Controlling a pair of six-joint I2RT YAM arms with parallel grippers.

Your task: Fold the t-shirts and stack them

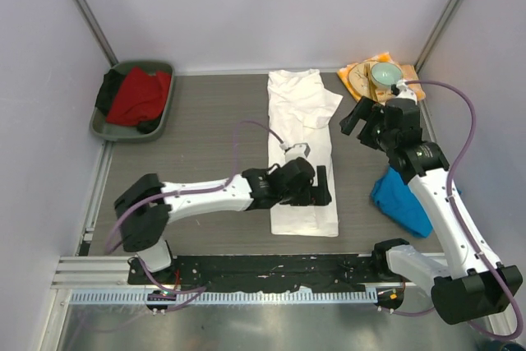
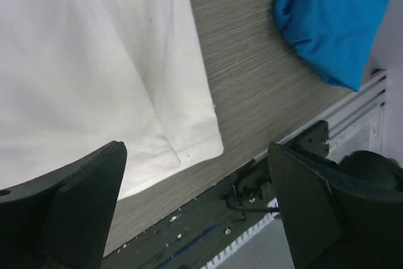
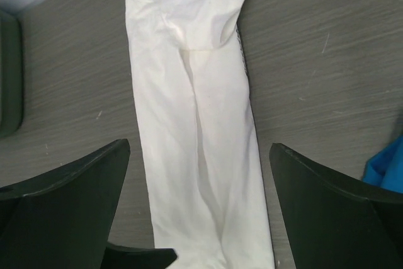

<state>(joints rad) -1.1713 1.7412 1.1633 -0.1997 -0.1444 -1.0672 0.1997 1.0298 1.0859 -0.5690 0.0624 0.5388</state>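
A white t-shirt (image 1: 302, 154) lies folded into a long narrow strip down the middle of the table, one sleeve sticking out at its far end. My left gripper (image 1: 320, 187) hovers open over the strip's near right part. In the left wrist view (image 2: 196, 206) nothing is between its fingers, and the white shirt's near corner (image 2: 94, 61) lies below it. My right gripper (image 1: 355, 121) hangs open beside the strip's far right. Its wrist view (image 3: 198, 212) looks down along the white strip (image 3: 195, 124). A bright blue cloth (image 1: 400, 199) lies bunched at the right.
A grey-green tray (image 1: 103, 125) holding red and black cloth stands at the back left. An orange checked napkin (image 1: 358, 69) with a plate and a bowl (image 1: 384, 76) sits at the back right. The black rail (image 2: 189, 225) runs along the near table edge.
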